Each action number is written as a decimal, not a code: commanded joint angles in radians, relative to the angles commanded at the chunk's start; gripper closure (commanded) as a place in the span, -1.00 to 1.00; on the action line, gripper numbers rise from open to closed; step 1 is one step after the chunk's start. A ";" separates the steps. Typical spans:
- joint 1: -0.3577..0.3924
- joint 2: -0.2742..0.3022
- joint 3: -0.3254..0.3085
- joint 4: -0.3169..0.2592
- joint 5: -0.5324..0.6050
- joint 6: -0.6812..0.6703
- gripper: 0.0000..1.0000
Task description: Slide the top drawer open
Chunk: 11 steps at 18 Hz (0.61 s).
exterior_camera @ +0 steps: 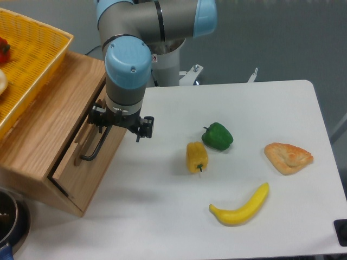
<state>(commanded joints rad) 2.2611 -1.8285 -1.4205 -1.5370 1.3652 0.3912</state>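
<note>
The robot's tool [120, 122] sits at the upper end of the black handle [96, 146] on the top drawer [92, 162], left of the bench [227, 216]. Its fingers are open, not clasping the handle. The drawer looks slightly open; next comes a straight outward pull.

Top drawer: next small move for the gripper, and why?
Probably pull the gripper a little further toward the table's open side. It sits at the upper end of the black bar handle, and the top drawer shows only a narrow dark gap.
</note>
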 joint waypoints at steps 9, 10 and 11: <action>-0.005 -0.002 -0.026 0.009 0.020 0.000 -1.00; -0.005 -0.003 -0.026 0.011 0.020 0.000 -1.00; -0.005 -0.003 -0.026 0.014 0.020 0.003 -1.00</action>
<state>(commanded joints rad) 2.2565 -1.8316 -1.4465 -1.5233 1.3852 0.3942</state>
